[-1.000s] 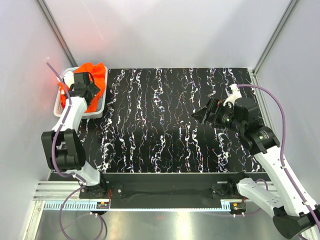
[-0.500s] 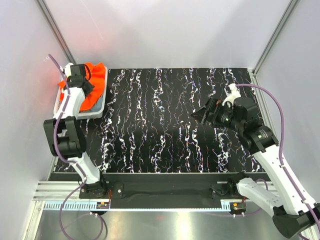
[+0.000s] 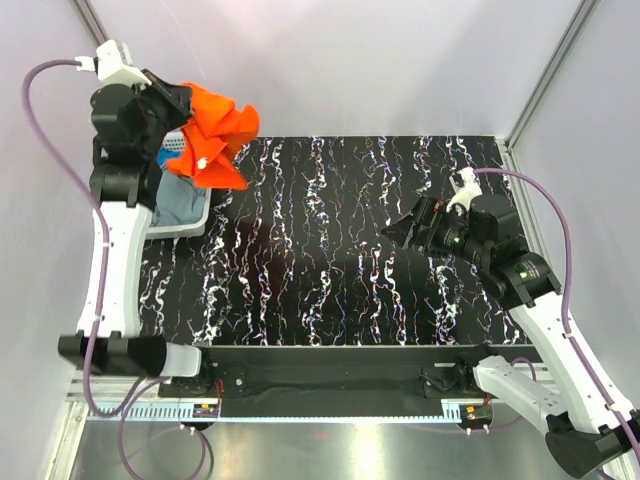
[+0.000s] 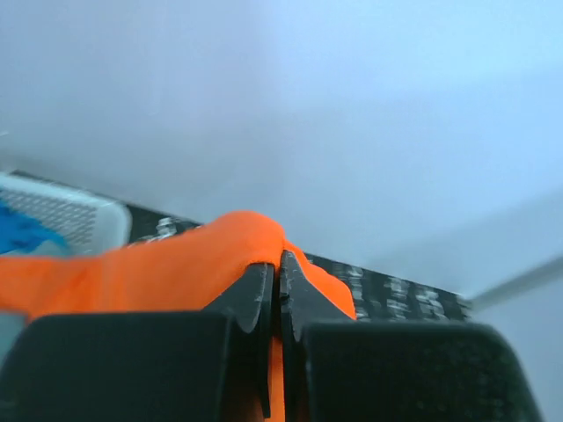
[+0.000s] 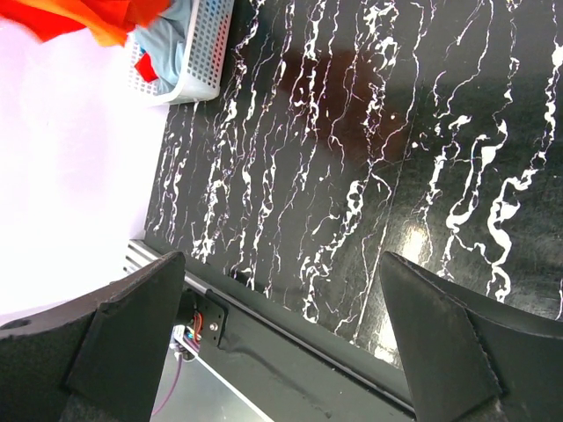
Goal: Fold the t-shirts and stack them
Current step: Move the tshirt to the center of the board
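My left gripper (image 3: 183, 107) is raised above the back left corner and shut on a bright orange t-shirt (image 3: 215, 130). The shirt hangs bunched over the basket's edge, with a small white spot low on it. In the left wrist view the jaws (image 4: 280, 264) are pressed together with orange cloth (image 4: 176, 264) pinched between them. More t-shirts lie in the basket: a grey-blue one (image 3: 180, 205) and a bit of red (image 5: 148, 69). My right gripper (image 3: 405, 228) hovers open over the right half of the mat, with nothing between its fingers (image 5: 123, 343).
A white lattice basket (image 3: 195, 222) stands at the back left corner of the black, white-veined mat (image 3: 320, 250). Pale walls close in the back and sides. A metal rail (image 3: 330, 405) runs along the near edge between the arm bases.
My left gripper shut on the orange shirt down in the basket, then rose and swung right, drawing the shirt up out of it. The right arm stayed put.
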